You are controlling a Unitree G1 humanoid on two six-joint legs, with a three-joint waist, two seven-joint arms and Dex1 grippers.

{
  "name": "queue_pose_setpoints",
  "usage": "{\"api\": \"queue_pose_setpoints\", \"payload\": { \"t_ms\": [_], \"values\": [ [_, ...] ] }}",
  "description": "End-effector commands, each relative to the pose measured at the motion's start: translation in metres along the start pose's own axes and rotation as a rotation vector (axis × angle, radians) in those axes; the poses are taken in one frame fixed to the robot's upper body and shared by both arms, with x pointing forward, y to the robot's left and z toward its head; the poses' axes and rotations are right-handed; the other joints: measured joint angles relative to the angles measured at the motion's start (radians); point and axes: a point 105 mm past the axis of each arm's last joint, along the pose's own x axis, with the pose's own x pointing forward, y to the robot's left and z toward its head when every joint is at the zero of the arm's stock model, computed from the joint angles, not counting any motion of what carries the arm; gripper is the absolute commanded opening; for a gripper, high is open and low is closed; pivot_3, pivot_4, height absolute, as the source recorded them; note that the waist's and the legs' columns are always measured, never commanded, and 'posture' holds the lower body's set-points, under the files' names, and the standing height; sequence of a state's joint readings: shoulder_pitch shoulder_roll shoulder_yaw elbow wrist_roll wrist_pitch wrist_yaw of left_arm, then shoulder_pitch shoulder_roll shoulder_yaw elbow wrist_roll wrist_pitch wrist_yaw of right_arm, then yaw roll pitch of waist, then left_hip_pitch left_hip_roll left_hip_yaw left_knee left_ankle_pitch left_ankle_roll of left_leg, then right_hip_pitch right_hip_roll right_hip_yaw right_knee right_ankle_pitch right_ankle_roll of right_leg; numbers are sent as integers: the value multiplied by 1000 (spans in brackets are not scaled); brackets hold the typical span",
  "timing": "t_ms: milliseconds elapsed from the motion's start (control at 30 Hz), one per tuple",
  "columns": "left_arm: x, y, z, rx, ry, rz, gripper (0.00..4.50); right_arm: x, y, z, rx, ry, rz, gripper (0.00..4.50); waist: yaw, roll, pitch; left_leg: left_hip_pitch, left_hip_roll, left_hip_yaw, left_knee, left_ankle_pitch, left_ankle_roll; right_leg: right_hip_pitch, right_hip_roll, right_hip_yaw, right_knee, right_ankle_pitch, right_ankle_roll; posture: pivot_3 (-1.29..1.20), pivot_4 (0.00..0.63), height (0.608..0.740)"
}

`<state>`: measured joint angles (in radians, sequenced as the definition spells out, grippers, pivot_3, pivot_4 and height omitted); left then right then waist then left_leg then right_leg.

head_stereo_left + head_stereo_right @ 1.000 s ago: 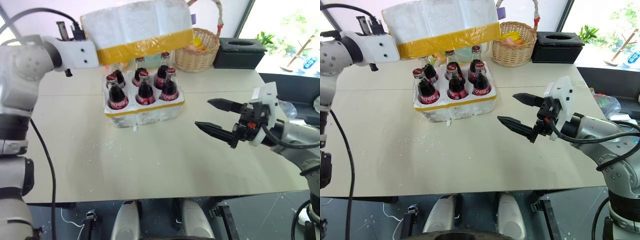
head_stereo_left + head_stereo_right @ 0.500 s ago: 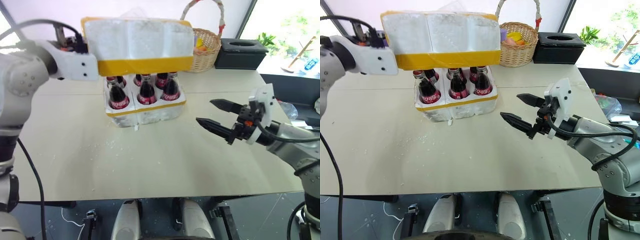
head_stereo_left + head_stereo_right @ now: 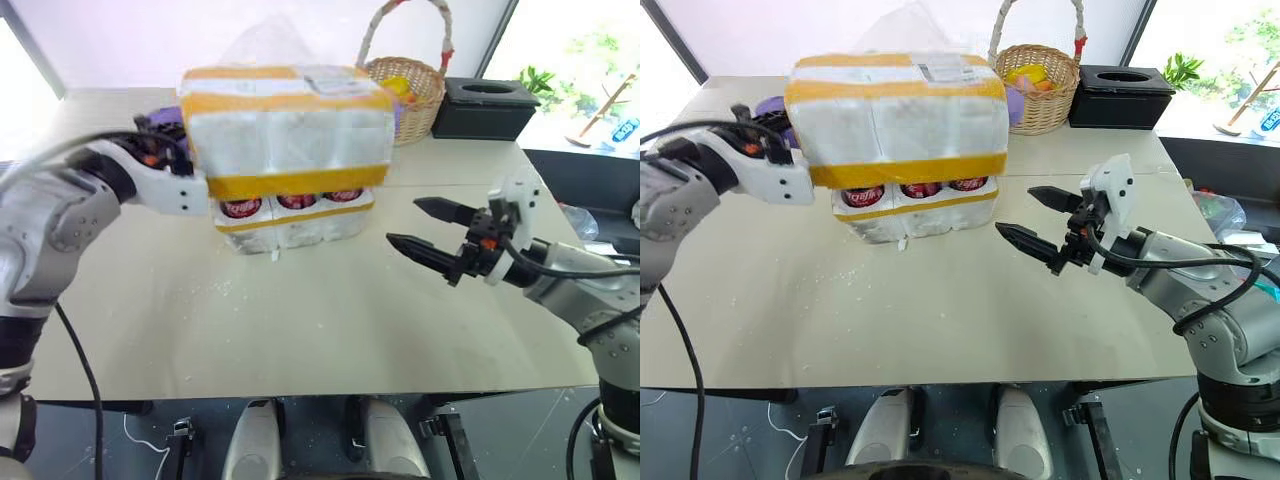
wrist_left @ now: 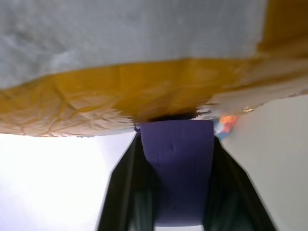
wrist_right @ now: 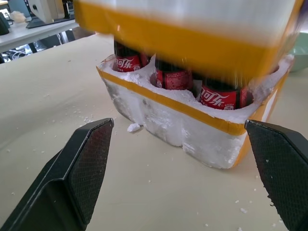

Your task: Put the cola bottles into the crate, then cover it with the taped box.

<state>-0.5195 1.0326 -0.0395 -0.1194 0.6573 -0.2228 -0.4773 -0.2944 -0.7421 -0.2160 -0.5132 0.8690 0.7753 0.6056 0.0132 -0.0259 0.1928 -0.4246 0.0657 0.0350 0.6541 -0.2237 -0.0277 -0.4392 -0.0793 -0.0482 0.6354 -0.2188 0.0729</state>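
Observation:
The taped box (image 3: 288,130), white foam with yellow bands and a paper label on top, sits level over the cola bottles (image 3: 298,201). It hides their caps and necks, so just the red labels show in the gap above the crate (image 3: 290,228). The crate is a low foam tray with a yellow strip, and it stands on the table (image 3: 320,330). My left gripper (image 3: 778,140) is at the box's left end, against its lower yellow band (image 4: 144,91). My right gripper (image 3: 402,222) hangs open and empty to the right of the crate, pointing at it.
A wicker basket (image 3: 405,95) and a black box (image 3: 485,105) stand behind the crate on the right. A purple thing (image 3: 770,105) is between my left gripper's fingers at the taped box's left end. Foam crumbs (image 3: 215,290) dot the table in front of the crate.
My left arm has brought the taped box down from above the bottles and levelled it over them, hiding their caps. The right gripper has stayed open in place.

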Motion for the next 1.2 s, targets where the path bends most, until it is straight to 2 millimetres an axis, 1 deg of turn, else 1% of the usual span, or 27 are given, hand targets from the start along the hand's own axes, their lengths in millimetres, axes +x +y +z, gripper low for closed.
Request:
{"api": "queue_pose_setpoints", "payload": {
  "t_ms": [33,67,100,133,200,400,467,533,567,667,733,800,833,900,933,967,1033,1067,1133,1167,1200],
  "values": [
    [1,5,6,26,-44,91,2855,1,0,12,-35,-40,7,4500,1,0,0,0,0,0,0,0,0,0,0,0,0,0,0,0,150,740],
    [1,4,4,15,-37,99,3249,1,0,11,-35,-39,7,4500,2,0,0,0,0,0,0,0,0,0,0,0,0,0,0,0,150,740],
    [1,1,1,11,-23,89,3885,1,0,11,-35,-38,7,4500,2,0,0,0,0,0,0,0,0,0,0,0,0,0,0,0,150,740],
    [-1,-5,0,17,-26,69,4398,1,0,11,-35,-38,7,4500,2,0,0,0,0,0,0,0,0,0,0,0,0,0,0,0,150,740],
    [-5,-19,-2,1,-18,24,4467,1,-1,12,-34,-39,6,4500,0,0,0,0,0,0,0,0,0,0,0,0,-1,0,0,0,150,740],
    [-25,-52,-9,-34,31,-62,4467,0,-2,11,-30,-32,5,4500,-1,0,0,1,0,1,-3,0,0,0,0,0,-1,0,0,0,150,740],
    [-31,-56,-10,-54,42,-69,4467,0,-3,10,-30,-31,5,4500,-1,0,0,1,0,1,-3,0,0,0,0,0,-1,0,0,0,150,740],
    [-37,-58,-15,-132,76,-63,4467,0,-3,10,-29,-29,6,4500,-1,1,0,1,0,2,-3,0,0,0,-1,0,-1,0,0,0,150,740],
    [-41,-59,-19,-193,97,-57,4467,0,-3,10,-29,-27,7,4500,-1,1,0,1,0,2,-3,0,0,0,-1,0,-1,0,0,0,150,740],
    [-49,-55,-27,-566,140,0,4467,0,-4,8,-29,-23,10,4500,-1,1,0,2,1,2,-3,0,0,0,-1,0,-1,0,0,0,150,740],
    [-54,-52,-25,-705,92,-24,4467,0,-6,8,-30,-22,9,4500,-1,1,0,1,1,1,-3,0,0,0,-1,0,-1,0,0,0,150,740],
    [-61,-55,-27,-936,84,-75,4467,-1,-8,8,-38,-19,5,4500,-1,1,0,1,1,1,-2,0,0,0,-1,0,-1,0,0,0,150,740],
    [-65,-48,-23,-1117,17,-64,4467,-2,-10,8,-43,-18,2,4500,-1,1,0,1,1,2,-2,0,0,0,-1,0,-1,0,0,0,150,740],
    [-71,-34,-24,-1490,-36,-43,4467,-5,-13,9,-52,-17,-6,4500,-1,1,0,1,1,1,-2,0,0,0,-1,0,-1,0,0,0,150,740],
    [-76,-23,-19,-1577,-116,-55,4467,-6,-15,10,-56,-15,-10,4500,-1,0,0,1,1,1,-2,0,0,0,0,0,-1,0,0,0,150,740],
    [-81,-11,-15,-1617,-180,-55,4467,-8,-18,11,-61,-12,-17,4500,-2,0,0,1,1,0,-2,0,0,1,0,0,-1,0,0,0,150,740],
    [-91,-2,-12,-1757,-240,-125,4467,-13,-23,13,-69,-4,-22,4500,-2,0,0,1,0,0,-1,0,0,1,0,0,-1,0,0,0,150,740],
    [-98,2,-7,-1785,-277,-178,4467,-15,-24,14,-72,1,-18,4500,-3,0,0,1,0,0,-1,0,0,1,0,0,-1,0,0,0,150,740],
    [-111,5,8,-1799,-333,-318,4467,-20,-26,17,-71,7,-3,4500,-4,1,0,2,0,0,-1,0,0,1,0,0,-1,0,0,0,150,740],
    [-118,4,18,-1775,-351,-421,4467,-23,-27,20,-68,13,8,4500,-6,1,0,3,0,0,-2,0,0,1,0,0,-1,0,0,0,150,740],
    [-122,2,24,-1764,-348,-486,4467,-26,-28,22,-67,17,16,4500,-6,1,0,3,0,0,-2,0,0,1,0,0,-1,-1,-1,0,150,740]
  ]
}}
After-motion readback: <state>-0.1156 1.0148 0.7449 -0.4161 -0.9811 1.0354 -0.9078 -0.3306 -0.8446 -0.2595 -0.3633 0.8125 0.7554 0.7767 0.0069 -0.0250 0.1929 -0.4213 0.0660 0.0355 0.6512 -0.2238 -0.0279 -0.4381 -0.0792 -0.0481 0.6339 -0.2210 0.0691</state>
